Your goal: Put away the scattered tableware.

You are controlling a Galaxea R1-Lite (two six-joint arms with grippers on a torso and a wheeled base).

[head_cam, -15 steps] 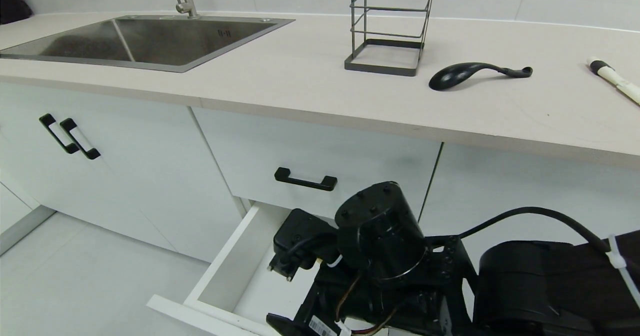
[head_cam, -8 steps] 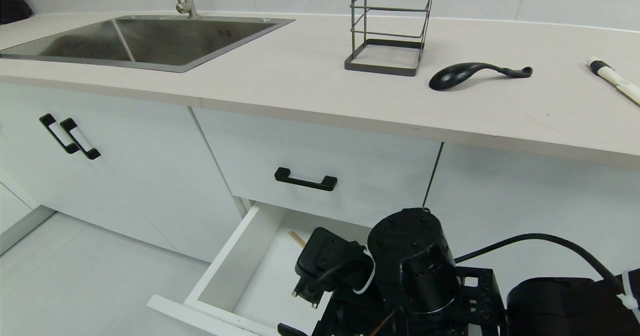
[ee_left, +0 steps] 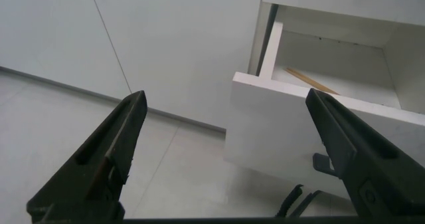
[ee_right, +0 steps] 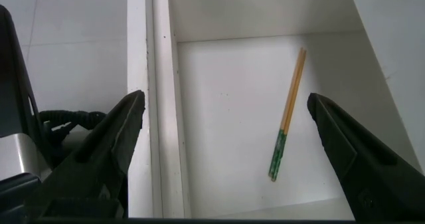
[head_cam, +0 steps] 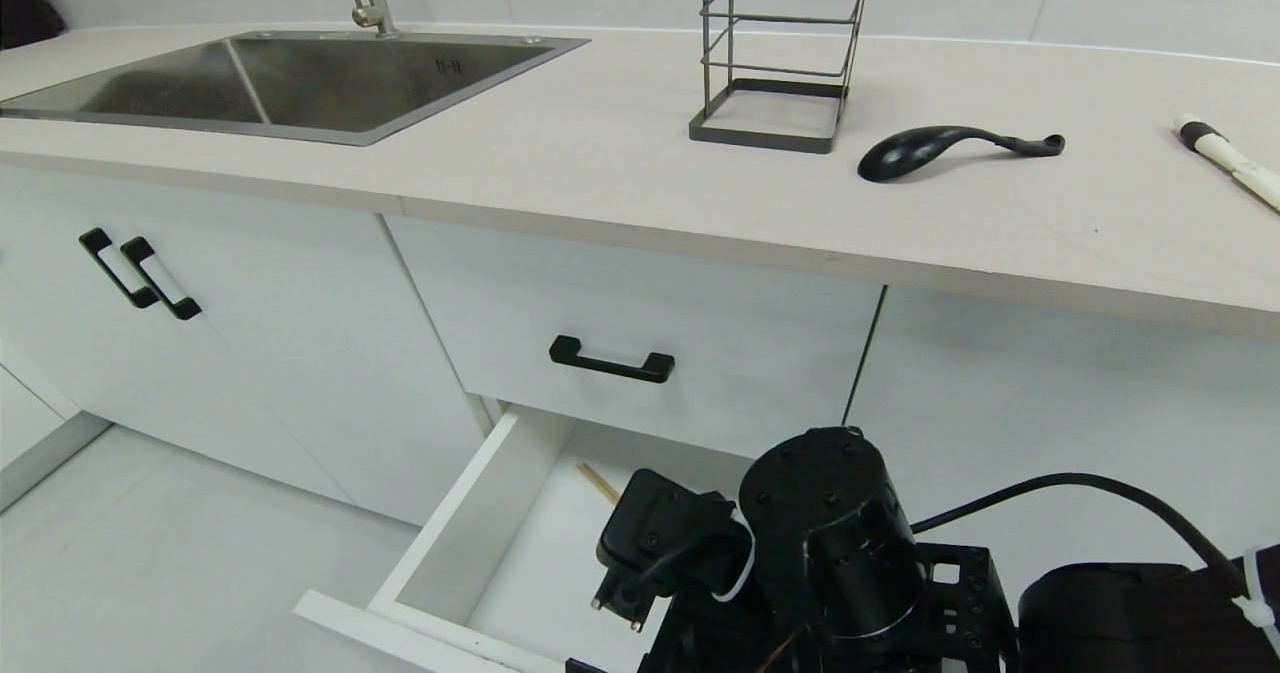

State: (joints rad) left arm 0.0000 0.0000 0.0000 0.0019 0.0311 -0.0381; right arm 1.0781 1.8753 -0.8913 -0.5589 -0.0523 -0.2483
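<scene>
The right gripper (ee_right: 224, 101) hangs with jaws spread and empty over the drawer (head_cam: 450, 538) holding the chopsticks (ee_right: 287, 114), while the black spoon (head_cam: 940, 145) lies crosswise on the counter (head_cam: 600, 163) above, handle rightward, likely nearer this arm.

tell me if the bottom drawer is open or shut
Open: the drawer is pulled out below the shut upper drawer, and chopsticks lie on its floor.

We see a beige counter (head_cam: 600, 163) with a sink (head_cam: 330, 88) set in at its left. On it: wire rack (head_cam: 760, 136) upright, black spoon (head_cam: 905, 153) just right of the rack, white stick with black end (head_cam: 1228, 156) at the right edge. Below, an open drawer (head_cam: 450, 543) holds chopsticks (ee_right: 287, 117) lying flat.
</scene>
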